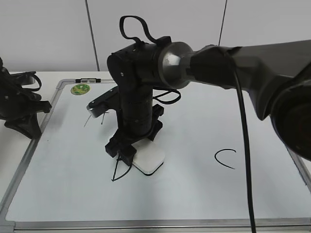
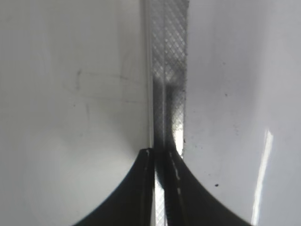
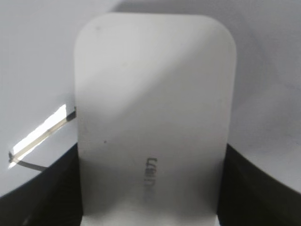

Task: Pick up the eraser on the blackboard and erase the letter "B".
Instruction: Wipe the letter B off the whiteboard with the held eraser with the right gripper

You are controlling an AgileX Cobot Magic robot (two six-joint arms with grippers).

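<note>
The white eraser [image 1: 149,160] lies flat on the whiteboard [image 1: 194,189], left of the board's middle. My right gripper [image 1: 132,149] reaches across and is shut on it. In the right wrist view the eraser [image 3: 155,108] fills the space between the dark jaws [image 3: 150,157], grey lettering up. Only a few black strokes of the letter "B" [image 1: 118,173] show just below-left of the eraser; the rest is hidden by the gripper. A stroke also shows in the right wrist view [image 3: 30,163]. My left gripper [image 1: 29,127] is shut and empty at the board's left frame [image 2: 169,70].
A black "C" [image 1: 226,158] is on the right half of the board. Faint strokes of an "A" [image 1: 92,116] show behind the right arm. A round green sticker [image 1: 80,89] sits at the far left corner. The right arm's cable [image 1: 245,145] hangs over the board.
</note>
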